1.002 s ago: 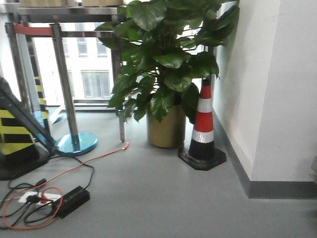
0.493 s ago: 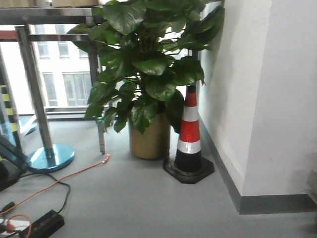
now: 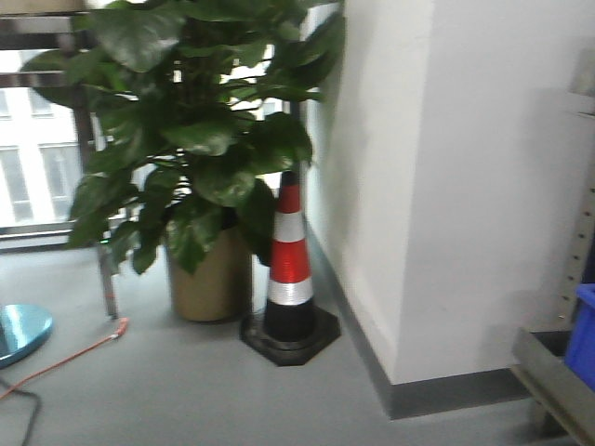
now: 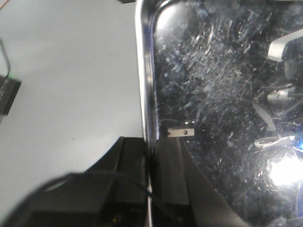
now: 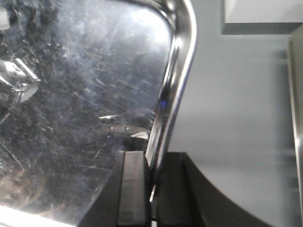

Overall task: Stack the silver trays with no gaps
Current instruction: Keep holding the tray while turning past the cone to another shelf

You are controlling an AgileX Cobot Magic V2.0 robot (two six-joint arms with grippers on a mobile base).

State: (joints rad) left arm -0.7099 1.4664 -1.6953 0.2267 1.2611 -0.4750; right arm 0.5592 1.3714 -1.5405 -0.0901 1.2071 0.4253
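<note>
Clearly, the left gripper (image 4: pixel 150 151) sits at six o'clock in its wrist view. Its two black fingers are pinched tight on the thin left rim of the silver tray (image 4: pixel 213 94), whose scratched, mirror-like bottom fills the three o'clock side, with bare grey floor (image 4: pixel 71 71) toward nine o'clock. Ahead (the front camera is rather blurred) a potted plant (image 3: pixel 186 139) stands at ten o'clock, with a red-and-white traffic cone (image 3: pixel 290 269) just beside its pot toward three o'clock. A white wall (image 3: pixel 446 186) is at two o'clock and a blue bin (image 3: pixel 582 334) at four o'clock. The right gripper (image 5: pixel 151 161), also at six o'clock, is clamped just as closely on the tray's right rim, and the tray spreads toward nine o'clock.
</note>
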